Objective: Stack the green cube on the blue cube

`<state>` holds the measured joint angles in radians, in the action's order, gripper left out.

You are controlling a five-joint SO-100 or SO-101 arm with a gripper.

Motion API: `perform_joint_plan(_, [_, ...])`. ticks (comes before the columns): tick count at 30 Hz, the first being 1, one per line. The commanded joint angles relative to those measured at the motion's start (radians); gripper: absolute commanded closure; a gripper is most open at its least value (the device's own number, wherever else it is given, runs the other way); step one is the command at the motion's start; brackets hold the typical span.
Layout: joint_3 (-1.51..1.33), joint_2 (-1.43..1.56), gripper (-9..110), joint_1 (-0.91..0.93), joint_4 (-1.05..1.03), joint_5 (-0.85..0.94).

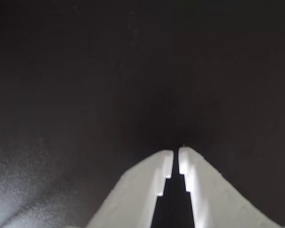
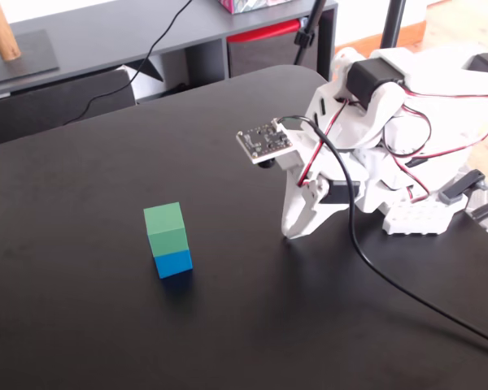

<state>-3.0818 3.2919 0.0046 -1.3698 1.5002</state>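
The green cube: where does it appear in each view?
Wrist view: not in it; only the shut fingers over the black table.
Fixed view: left of centre, the green cube on the blue cube.
Shared landmark: the white fingers.

We're seeing the green cube point(image 2: 164, 227) sitting squarely on top of the blue cube point(image 2: 173, 263) in the fixed view, edges roughly lined up, both upright, matte and plain-faced. The stack is standing on the black table, left of centre, with nothing touching it. In the wrist view we're getting neither cube.
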Motion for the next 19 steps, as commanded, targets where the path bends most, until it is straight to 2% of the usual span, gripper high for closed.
perform_joint_plan(1, [-0.037,-0.003,100,0.003,-0.009,-0.107])
perform_joint_plan(19, [-0.037,-0.003,100,0.003,-0.011,-0.091])
